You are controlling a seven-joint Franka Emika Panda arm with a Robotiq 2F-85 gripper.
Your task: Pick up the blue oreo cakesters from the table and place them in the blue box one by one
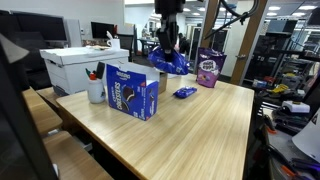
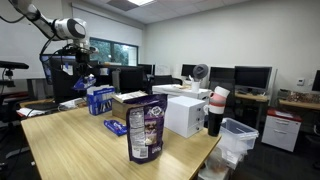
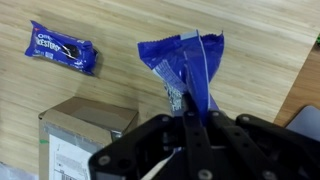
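Note:
My gripper hangs above the table, shut on one blue Oreo cakester packet that dangles from the jaws. In the wrist view the fingers pinch the wrapper's edge. A second blue packet lies flat on the wood top. It also shows in an exterior view as the packet in front of the purple bag. The blue box stands upright near the held packet, and a brown cardboard box shows beneath and beside the gripper in the wrist view.
A tall purple bag stands on the table. A large white box and a cup with pens sit behind the blue box. Another white box stands at the table's edge, with chairs and desks around.

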